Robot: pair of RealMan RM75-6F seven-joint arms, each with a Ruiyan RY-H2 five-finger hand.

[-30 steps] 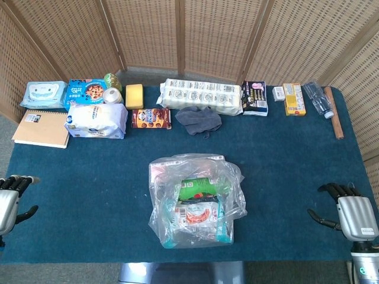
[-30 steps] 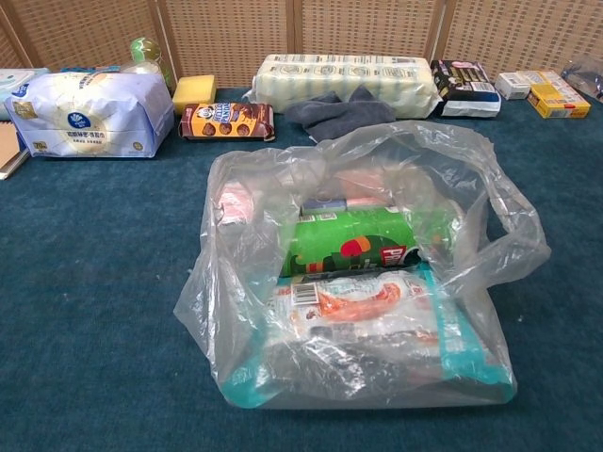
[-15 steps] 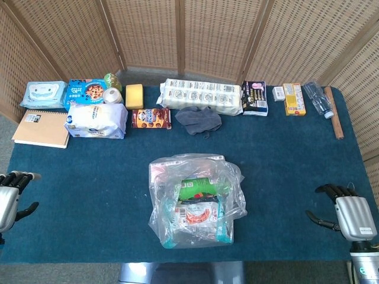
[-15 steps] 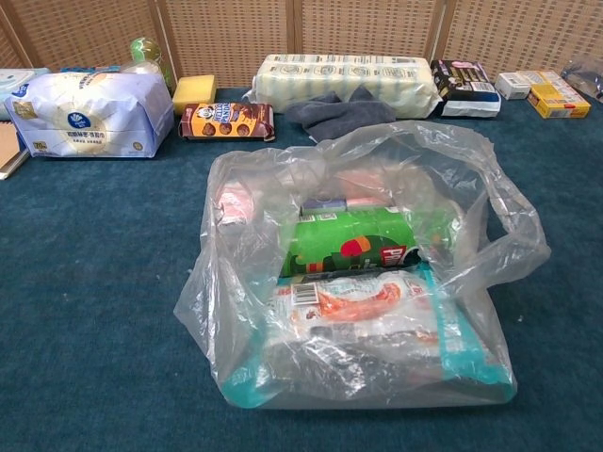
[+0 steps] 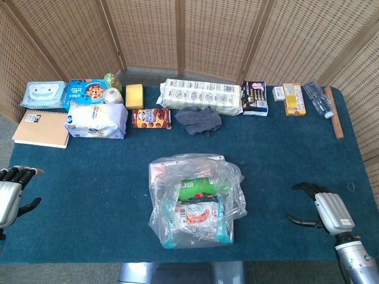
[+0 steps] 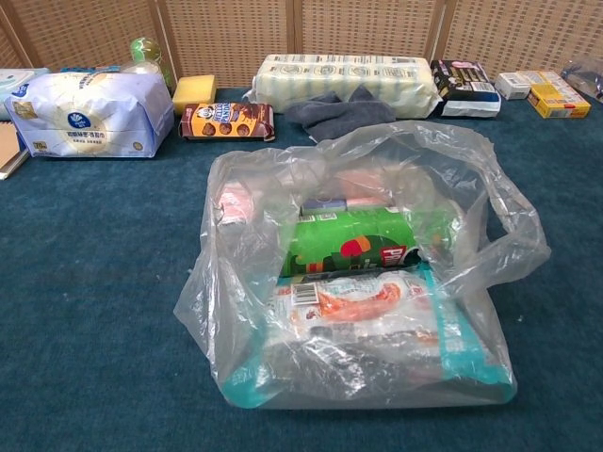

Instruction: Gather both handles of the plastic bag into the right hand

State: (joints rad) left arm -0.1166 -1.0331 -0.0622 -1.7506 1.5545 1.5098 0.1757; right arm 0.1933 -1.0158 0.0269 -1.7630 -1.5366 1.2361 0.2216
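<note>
1. Blue-carpeted table [image 5: 89,195] – plastic bag [image 5: 195,201] sat mid-table, handles slack.
2. Right hand [image 5: 323,208] and left hand [image 5: 9,192] were empty, fingers apart, well apart from bag.
3. Right handle [image 6: 516,221] prob. nearest – hook it first.

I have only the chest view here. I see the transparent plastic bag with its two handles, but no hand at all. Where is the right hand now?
Observer: In the head view, the right hand is near the front right corner of the table, well apart from the transparent plastic bag.
Operator: Does it hold anything?
Observer: No. Its fingers are spread and hold nothing, and neither handle is touched.
Operator: And the left hand?
Observer: The left hand is at the left edge of the blue table. It also holds nothing, and it is far from the bag.
</note>
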